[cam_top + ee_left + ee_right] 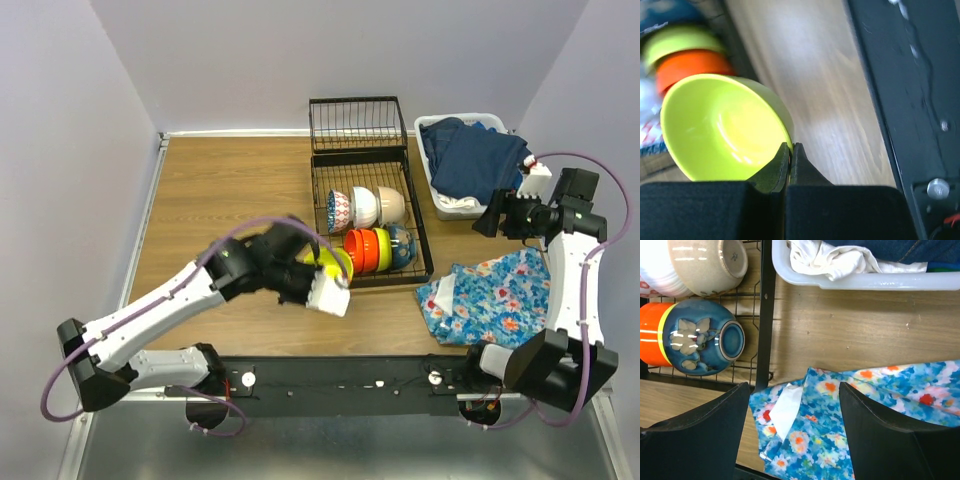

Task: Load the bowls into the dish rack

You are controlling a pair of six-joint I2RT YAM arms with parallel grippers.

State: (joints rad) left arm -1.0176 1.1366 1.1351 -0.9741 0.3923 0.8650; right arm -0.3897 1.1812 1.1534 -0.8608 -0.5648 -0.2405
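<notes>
The left end effector (790, 150) is pinched almost closed on the rim of a lime green bowl (720, 125). It carries the bowl tipped on edge at the near left corner of the dish rack (358, 125), probably so it can slot in beside the other bowls (372, 228) standing on edge inside. The right end effector (794, 387) hangs wide apart and empty, right of the rack, above a floral cloth (495, 295). The wooden tabletop (220, 190) also bears a white tub (447, 208) of clothes right of the rack, and plain pale walls (250, 60) enclose it.
</notes>
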